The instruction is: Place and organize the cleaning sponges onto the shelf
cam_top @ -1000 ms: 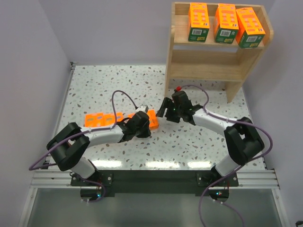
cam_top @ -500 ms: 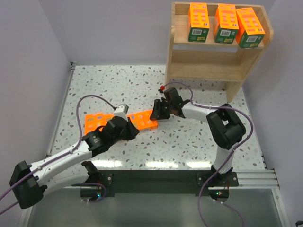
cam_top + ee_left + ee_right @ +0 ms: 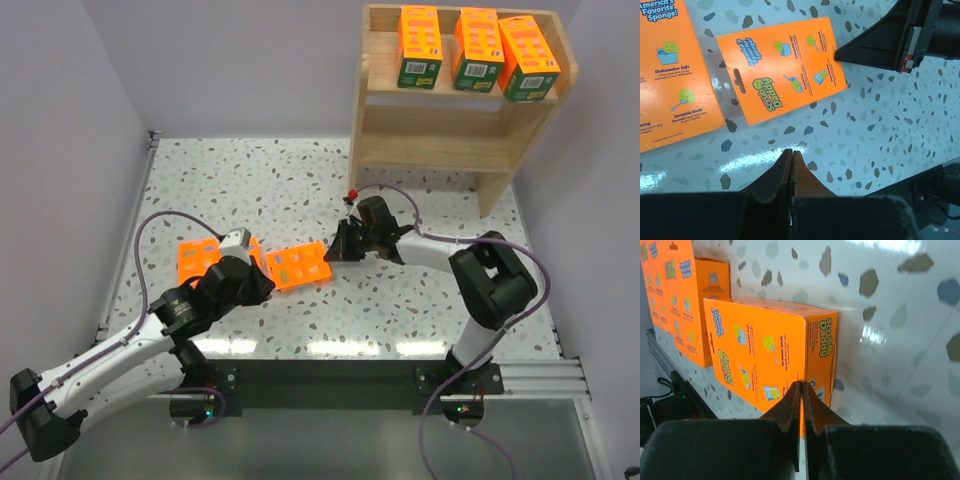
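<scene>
Right hand (image 3: 343, 248) touching an orange sponge pack (image 3: 300, 266) at centre frame
Both hands are sitting closed, the right pinching the pack's edge, the empty left hand (image 3: 791, 156) just left of the pack lying flat on the worktop (image 3: 400, 300); it is looking light, stiff and glossy, so gripping across its narrow sides seems safest

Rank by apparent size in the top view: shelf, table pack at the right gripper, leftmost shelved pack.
1. Shelf.
2. Table pack and leftmost shelved pack look alike; the shelved one sits nearer the camera, so unranked.
</scene>
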`<move>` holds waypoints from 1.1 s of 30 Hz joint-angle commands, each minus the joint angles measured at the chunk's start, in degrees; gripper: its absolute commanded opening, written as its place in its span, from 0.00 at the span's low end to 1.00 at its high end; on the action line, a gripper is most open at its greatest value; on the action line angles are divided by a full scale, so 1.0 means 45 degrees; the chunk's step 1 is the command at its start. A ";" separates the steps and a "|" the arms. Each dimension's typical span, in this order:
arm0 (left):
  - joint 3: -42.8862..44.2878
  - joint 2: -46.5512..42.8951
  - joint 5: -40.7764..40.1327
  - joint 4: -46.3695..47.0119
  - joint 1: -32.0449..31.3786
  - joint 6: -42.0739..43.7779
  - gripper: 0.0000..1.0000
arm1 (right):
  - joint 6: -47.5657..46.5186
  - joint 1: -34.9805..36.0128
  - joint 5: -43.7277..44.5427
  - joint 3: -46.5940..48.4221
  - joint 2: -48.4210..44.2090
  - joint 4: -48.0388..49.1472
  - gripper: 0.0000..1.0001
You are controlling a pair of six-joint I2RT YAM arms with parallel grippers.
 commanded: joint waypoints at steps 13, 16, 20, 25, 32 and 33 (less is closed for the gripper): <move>0.0697 -0.0949 -0.0763 -0.1047 0.0048 -0.0140 0.00 | 0.4646 -0.1790 0.1738 -0.3096 -0.8269 -0.2853 0.00; 0.0658 -0.1046 -0.0724 -0.1106 0.0048 -0.0120 0.00 | 0.4476 -0.2302 0.1795 -0.2477 -0.8740 -0.3730 0.00; 0.0366 -0.1105 -0.0646 -0.1028 0.0029 -0.0120 0.00 | 0.1262 -0.2283 0.0609 -0.1088 -0.7031 -0.5290 0.00; 0.0032 0.0045 -0.0995 -0.0423 0.0048 -0.0121 0.00 | -0.0624 -0.2107 0.0546 -0.1143 -0.5869 -0.4985 0.13; -0.0006 0.3050 -0.1115 0.1256 0.0146 0.0036 0.00 | -0.1951 -0.1795 -0.0487 -0.1086 -0.4700 -0.3753 0.62; -0.0065 0.3249 -0.1095 0.1644 0.0165 0.0036 0.00 | -0.2089 -0.1756 -0.0585 -0.0950 -0.4253 -0.3734 0.65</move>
